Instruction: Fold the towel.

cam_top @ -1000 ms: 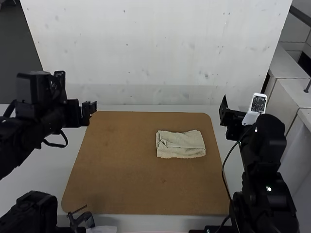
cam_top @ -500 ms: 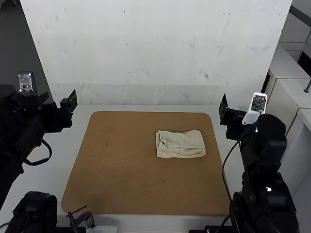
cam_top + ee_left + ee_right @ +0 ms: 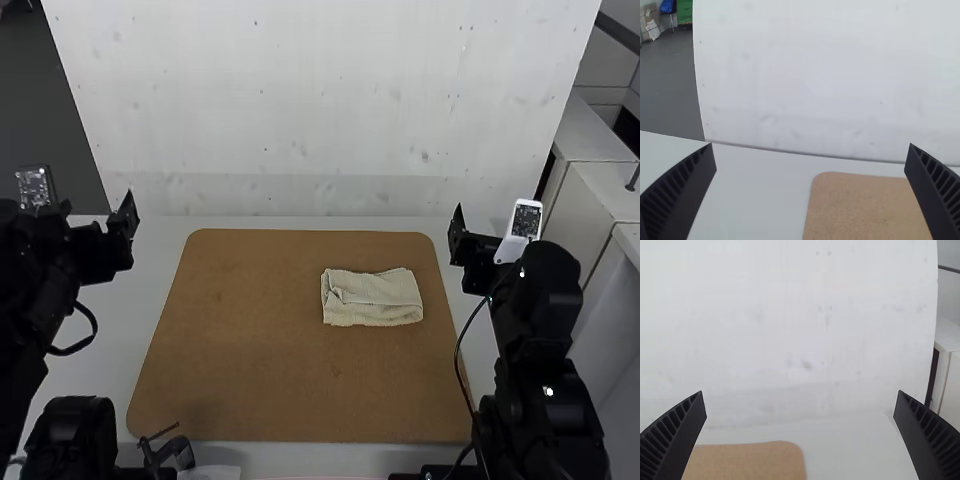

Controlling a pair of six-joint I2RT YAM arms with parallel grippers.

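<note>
1. Risk: towel (image 3: 371, 297) looks folded into compact packet; another pinch might catch top layer only, undo fold.
2. Risk: low pass over board (image 3: 250, 370) could snag edge, skew packet.
3. Towel lies on board, betw. arms, closer to R end effector (image 3: 800, 391) than L end effector (image 3: 810, 145); touching neither.
4. Both open, empty.

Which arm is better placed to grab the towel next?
Right, probably: the towel lies on the right half of the brown board, nearer the right gripper, which is open and empty.
</note>
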